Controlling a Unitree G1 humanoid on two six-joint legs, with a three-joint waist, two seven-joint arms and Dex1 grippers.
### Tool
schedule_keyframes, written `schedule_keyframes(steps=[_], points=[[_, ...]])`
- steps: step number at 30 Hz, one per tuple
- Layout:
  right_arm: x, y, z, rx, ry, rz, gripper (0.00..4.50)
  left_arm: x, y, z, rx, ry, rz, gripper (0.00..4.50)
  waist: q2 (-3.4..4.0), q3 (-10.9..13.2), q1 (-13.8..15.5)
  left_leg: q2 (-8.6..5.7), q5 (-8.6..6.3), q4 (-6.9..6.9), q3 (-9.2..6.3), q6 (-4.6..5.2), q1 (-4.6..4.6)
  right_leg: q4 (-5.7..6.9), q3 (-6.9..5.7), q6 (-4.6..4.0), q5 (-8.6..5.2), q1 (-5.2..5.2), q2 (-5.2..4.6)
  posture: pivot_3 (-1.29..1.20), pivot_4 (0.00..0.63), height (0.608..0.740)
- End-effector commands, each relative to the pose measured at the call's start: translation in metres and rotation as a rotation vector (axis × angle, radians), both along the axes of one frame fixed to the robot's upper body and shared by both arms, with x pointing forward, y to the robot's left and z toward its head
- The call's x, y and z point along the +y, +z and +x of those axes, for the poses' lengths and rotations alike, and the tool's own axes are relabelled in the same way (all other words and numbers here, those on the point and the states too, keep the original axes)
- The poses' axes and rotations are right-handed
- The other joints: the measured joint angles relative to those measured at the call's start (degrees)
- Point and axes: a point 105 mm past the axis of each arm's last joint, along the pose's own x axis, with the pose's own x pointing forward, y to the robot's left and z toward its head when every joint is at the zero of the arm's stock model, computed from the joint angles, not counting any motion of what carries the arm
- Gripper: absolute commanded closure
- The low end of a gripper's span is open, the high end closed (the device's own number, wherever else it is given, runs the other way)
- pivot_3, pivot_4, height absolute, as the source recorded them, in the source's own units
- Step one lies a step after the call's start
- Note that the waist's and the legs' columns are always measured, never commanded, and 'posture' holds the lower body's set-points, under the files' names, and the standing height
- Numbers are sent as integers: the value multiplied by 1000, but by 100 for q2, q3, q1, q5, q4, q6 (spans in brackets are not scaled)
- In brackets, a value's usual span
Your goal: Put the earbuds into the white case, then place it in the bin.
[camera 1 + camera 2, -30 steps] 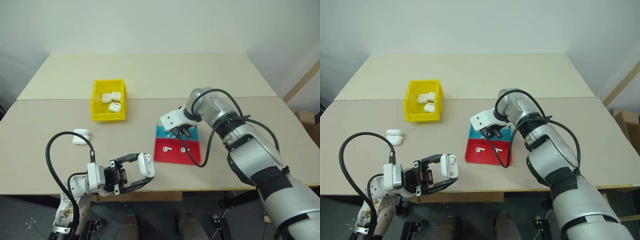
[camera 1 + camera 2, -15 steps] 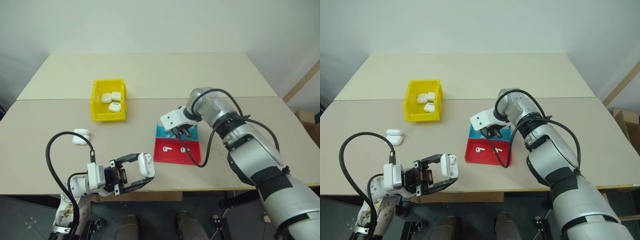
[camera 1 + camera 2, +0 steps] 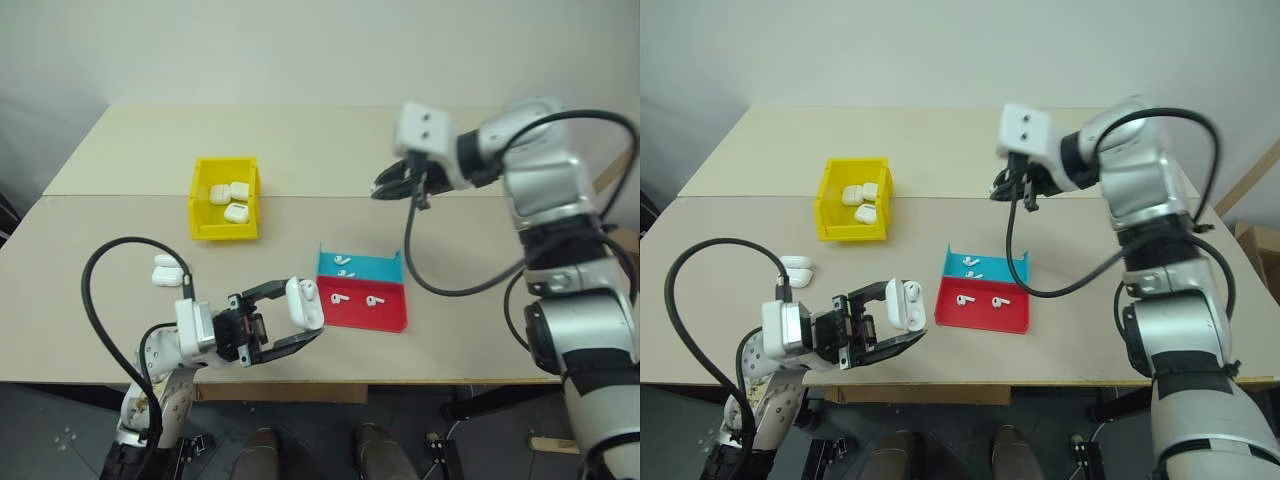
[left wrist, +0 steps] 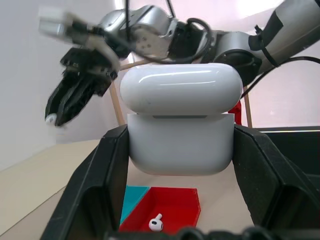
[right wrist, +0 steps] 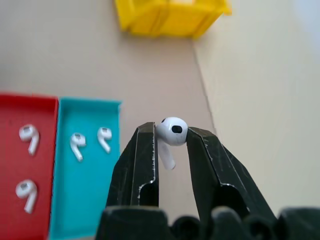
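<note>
Right gripper point(image 5: 170, 145) pinches an earbud point(image 5: 171, 133) by its head; we risk dropping it before the case point(image 4: 180, 125), held open in our left gripper point(image 4: 180, 165)

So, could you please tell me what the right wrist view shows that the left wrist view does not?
Right wrist view alone: the right gripper seen along its own fingers, shut on an earbud with its stem hanging between them, the yellow bin, and four earbuds lying in the tray.

Left wrist view alone: the left gripper shut on a white case, lid open.

Both: the red and blue tray on the table, and the right gripper holding the earbud.
</note>
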Motion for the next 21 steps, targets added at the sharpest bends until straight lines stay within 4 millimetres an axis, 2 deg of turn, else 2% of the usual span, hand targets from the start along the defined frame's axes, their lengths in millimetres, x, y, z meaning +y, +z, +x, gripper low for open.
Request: schedule_keyframes(steps=[1,5,10,16,21], points=[[-4,34,-42,-136,36,239,3634,-7,23,-6,-48,-56,-38,1735,0,0,18,0,0,2,-4,0,-5,-2,-2,1,0,1,1,0,150,740],[-9,35,-88,-148,128,412,3634,-12,36,-4,-72,-107,-75,1735,0,-2,22,-7,0,9,0,0,-3,-1,1,4,-2,8,-4,0,150,740],[-3,34,-119,-46,193,566,3634,-22,46,-3,-42,-138,-99,1735,2,-3,-16,-2,0,9,1,0,5,1,3,4,-2,11,3,0,150,740],[14,25,-143,45,302,699,3634,-25,50,1,-15,-126,-120,1735,0,-6,-1,-2,1,9,-1,1,0,-3,3,5,-2,12,5,0,150,740],[28,10,-149,123,335,742,3634,-26,49,6,-4,-113,-140,1735,-1,-6,6,-5,1,9,-1,1,-5,-6,2,6,-3,12,2,0,150,740]])
